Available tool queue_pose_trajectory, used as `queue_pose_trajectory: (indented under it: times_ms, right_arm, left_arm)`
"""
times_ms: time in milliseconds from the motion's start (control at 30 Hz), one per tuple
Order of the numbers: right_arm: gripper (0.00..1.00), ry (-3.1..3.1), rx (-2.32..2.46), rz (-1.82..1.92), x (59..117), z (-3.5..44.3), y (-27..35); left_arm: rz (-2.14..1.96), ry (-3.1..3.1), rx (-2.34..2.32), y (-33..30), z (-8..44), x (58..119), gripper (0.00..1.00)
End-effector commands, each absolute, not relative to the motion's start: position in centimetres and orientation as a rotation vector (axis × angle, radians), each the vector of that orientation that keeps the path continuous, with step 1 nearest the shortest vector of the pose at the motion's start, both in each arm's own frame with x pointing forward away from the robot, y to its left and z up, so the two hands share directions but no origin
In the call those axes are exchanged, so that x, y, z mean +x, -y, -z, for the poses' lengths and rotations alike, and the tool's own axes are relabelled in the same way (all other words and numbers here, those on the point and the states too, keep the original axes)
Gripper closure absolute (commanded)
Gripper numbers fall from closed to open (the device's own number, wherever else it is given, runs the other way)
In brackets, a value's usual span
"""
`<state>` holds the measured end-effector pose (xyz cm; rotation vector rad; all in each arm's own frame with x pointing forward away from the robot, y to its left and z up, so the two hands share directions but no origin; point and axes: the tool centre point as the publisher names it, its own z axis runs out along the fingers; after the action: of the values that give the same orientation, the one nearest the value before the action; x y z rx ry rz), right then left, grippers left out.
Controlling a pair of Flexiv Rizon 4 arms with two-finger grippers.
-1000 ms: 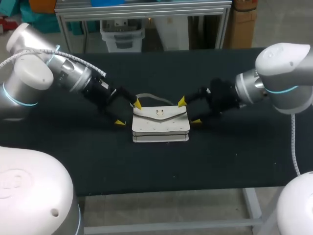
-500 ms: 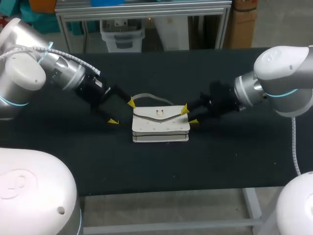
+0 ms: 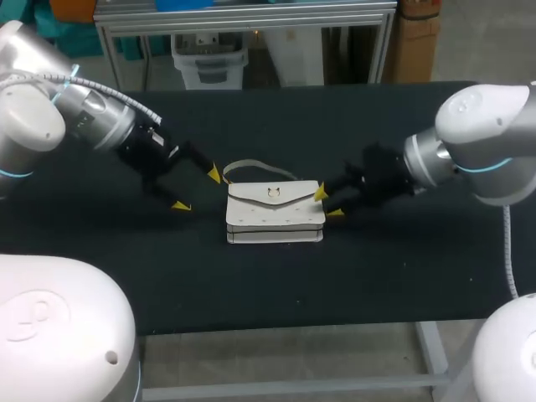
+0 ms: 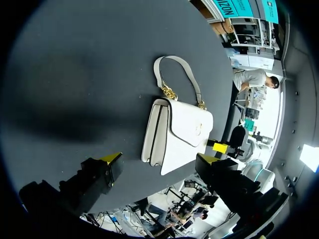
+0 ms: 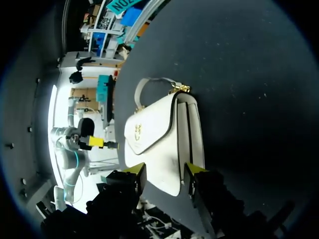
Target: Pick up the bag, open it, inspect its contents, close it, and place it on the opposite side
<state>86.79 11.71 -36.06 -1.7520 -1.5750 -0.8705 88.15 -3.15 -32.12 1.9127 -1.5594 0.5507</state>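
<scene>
White bag (image 3: 275,219) on the black table (image 3: 251,285), about at its middle, well clear of every edge. Lies flat, front face up, long side parallel to the near edge. Flap (image 3: 251,198) folded down over the front, pointed at its centre, with a small gold clasp (image 3: 274,194) at the point. Layered side folds (image 4: 153,134) along the side toward the near edge. Carry handle (image 3: 251,166) flat on the table on the far-edge side of the bag, arched, joined to the bag at both ends by short gold chain links (image 4: 169,92).

Left gripper (image 3: 198,190) on the side toward the table's left edge, near the bag but apart from it. Spread wide, fingers (image 3: 214,174) far from each other, with nothing between them but bare table. One yellow tip just beside the handle's left end, not visibly touching it. The other tip nearer the near edge, low over the table. Left arm (image 3: 100,126) in from the left edge, toward the far corner.

Right gripper (image 3: 327,203) at the bag's end toward the table's right edge, hard up against that end, by the corner of the flap. Seen from the right wrist view, very close to the bag, with its corner directly ahead. Impossible to tell whether gripping the bag or merely set against it. Right arm (image 3: 469,151) in from the right edge.
</scene>
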Motion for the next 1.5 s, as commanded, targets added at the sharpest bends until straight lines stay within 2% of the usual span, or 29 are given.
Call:
queue_pose_trajectory:
  times_ms: [33, 233, 433, 567, 767, 800, 1000, 1500]
  right_arm:
    - [0.51, 1.583, -1.771, 0.856, 86.5, 36.2, -11.9]
    - [0.53, 1.577, -1.777, 0.832, 86.8, 37.2, -12.3]
    - [0.60, 1.559, -1.779, 0.816, 87.5, 38.3, -12.5]
    - [0.69, 1.557, -1.782, 0.813, 88.0, 38.5, -12.8]
    - [0.93, 1.555, -1.776, 0.826, 88.4, 38.3, -13.2]
    - [1.00, 1.555, -1.776, 0.827, 88.5, 38.3, -13.2]
    - [1.00, 1.582, -1.783, 0.838, 89.1, 38.3, -12.6]
    - [1.00, 1.651, -1.799, 0.865, 90.9, 37.2, -6.4]
  left_arm:
    - [-0.555, 1.555, 1.912, 2.9, 32.1, 88.1, 0.00]
    - [-0.551, 1.562, 1.924, 2.6, 31.9, 88.0, 0.00]
    - [-0.544, 1.646, 1.900, 2.2, 31.5, 87.8, 0.00]
    - [-0.537, 1.683, 1.893, 2.0, 31.3, 87.8, 0.00]
    - [-0.517, 1.706, 1.893, 1.9, 31.4, 88.0, 0.00]
    - [-0.511, 1.714, 1.889, 1.9, 31.5, 88.0, 0.00]
    - [-0.482, 1.783, 1.869, 1.8, 31.7, 88.2, 0.00]
    - [-0.424, 2.045, 1.907, -1.2, 30.4, 89.8, 0.00]
